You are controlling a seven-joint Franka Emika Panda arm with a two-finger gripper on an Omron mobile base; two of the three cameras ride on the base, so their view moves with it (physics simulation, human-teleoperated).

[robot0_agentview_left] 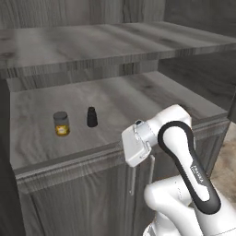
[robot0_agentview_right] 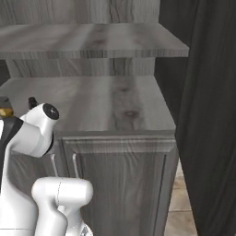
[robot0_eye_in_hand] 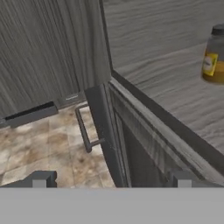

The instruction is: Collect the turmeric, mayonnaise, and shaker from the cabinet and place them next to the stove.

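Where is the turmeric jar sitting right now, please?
In the left base view the turmeric stands upright on the left part of the cabinet's lower open shelf, just left of the black shaker and apart from it.

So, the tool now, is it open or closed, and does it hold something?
Tool: open, holding nothing.

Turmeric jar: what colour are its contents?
Yellow-orange powder in the turmeric jar, clearest in the left base view.

The cabinet [robot0_agentview_left: 115,99] is showing matt grey wood grain; the turmeric [robot0_agentview_left: 61,123] jar is looking glassy.
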